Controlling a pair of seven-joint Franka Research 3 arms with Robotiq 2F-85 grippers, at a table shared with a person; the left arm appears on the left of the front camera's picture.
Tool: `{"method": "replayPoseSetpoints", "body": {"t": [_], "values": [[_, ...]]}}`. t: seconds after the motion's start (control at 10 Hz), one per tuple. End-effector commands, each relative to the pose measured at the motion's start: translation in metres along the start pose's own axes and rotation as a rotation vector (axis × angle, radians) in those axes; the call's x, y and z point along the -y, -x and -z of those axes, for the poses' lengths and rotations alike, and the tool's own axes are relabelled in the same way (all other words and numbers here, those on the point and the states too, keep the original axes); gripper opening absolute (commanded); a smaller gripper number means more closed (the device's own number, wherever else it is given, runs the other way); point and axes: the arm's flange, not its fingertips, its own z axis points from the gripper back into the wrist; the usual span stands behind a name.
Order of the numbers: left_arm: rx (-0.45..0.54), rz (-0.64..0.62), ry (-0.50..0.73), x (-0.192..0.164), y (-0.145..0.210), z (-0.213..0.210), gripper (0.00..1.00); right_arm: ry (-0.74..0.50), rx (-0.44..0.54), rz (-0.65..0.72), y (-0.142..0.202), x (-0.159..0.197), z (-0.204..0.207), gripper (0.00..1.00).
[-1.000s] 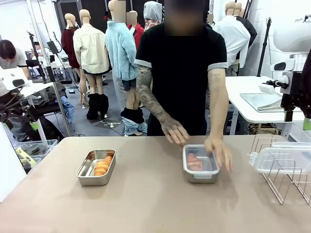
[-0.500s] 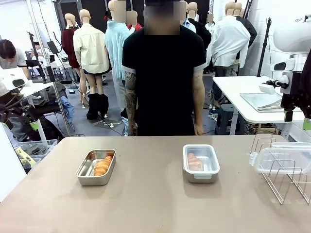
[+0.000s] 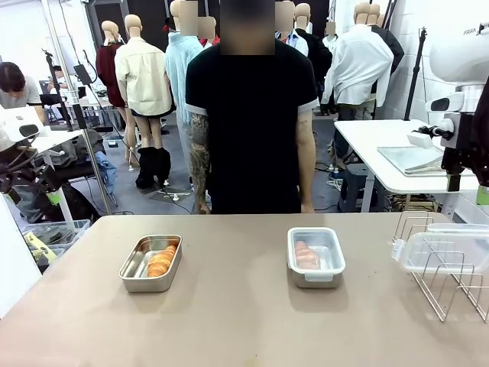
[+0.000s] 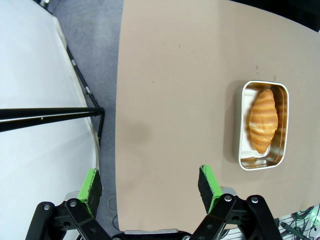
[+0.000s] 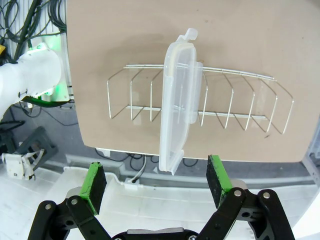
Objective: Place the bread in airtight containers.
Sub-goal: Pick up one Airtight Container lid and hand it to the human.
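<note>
One croissant (image 3: 162,260) is seen in the open tin (image 3: 134,269), lidded tin (image 3: 315,257) at its 3 o'clock. Jaws are spread on left gripper (image 4: 150,182) and right gripper (image 5: 157,181), nothing pinched.

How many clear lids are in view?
2. One lid sits on the right-hand tin; a second lid stands on edge in the wire rack. None appears hidden.

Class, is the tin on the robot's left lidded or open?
Open: in the left tin the croissant and steel floor lie bare, nothing covering them.
</note>
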Motion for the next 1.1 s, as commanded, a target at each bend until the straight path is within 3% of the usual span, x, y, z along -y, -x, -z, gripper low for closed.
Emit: {"method": "replayPoseSetpoints", "body": {"t": [0.0, 0.8, 1.0], "values": [[-0.003, -0.017, -0.027, 0.0, 0.002, -0.001, 1.0, 0.001, -0.015, -0.004, 0.001, -0.001, -0.001, 1.0], [-0.003, -0.017, -0.027, 0.0, 0.002, -0.001, 1.0, 0.0, 0.0, 0.0, 0.0, 0.0, 0.0, 1.0], [-0.003, -0.017, -0.027, 0.0, 0.002, -0.001, 1.0, 0.044, -0.024, 0.021, -0.009, 0.006, 0.025, 1.0]]}}
